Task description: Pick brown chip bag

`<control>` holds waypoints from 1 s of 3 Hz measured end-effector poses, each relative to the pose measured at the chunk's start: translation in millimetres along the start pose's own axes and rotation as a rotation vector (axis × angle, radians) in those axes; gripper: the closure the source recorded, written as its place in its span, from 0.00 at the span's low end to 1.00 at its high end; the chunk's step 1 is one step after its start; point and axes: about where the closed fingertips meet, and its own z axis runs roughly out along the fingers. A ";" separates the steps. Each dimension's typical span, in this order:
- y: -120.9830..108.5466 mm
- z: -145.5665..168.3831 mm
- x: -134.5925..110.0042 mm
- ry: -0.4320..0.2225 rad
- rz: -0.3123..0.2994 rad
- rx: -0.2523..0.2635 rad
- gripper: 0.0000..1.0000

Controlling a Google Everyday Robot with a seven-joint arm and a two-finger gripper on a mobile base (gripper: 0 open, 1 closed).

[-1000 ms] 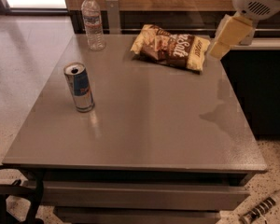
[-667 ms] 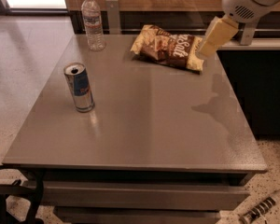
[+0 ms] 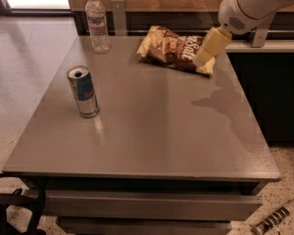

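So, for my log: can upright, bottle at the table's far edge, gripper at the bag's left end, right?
Not quite: the camera view shows the gripper at the right end of the bag. The can is upright and the bottle stands at the table's far edge, as said.

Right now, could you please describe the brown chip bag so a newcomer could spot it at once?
On the grey square table, look to the far right corner: the crinkly brown chip bag lies flat there, the pale gripper over its right end. Unlike the upright blue-and-silver can and clear water bottle, it has white script lettering.
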 end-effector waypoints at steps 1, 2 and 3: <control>0.0 0.0 0.0 0.000 0.000 0.000 0.00; -5.1 16.3 0.8 -0.011 0.035 0.003 0.00; -19.7 42.6 -6.6 -0.058 0.069 0.011 0.00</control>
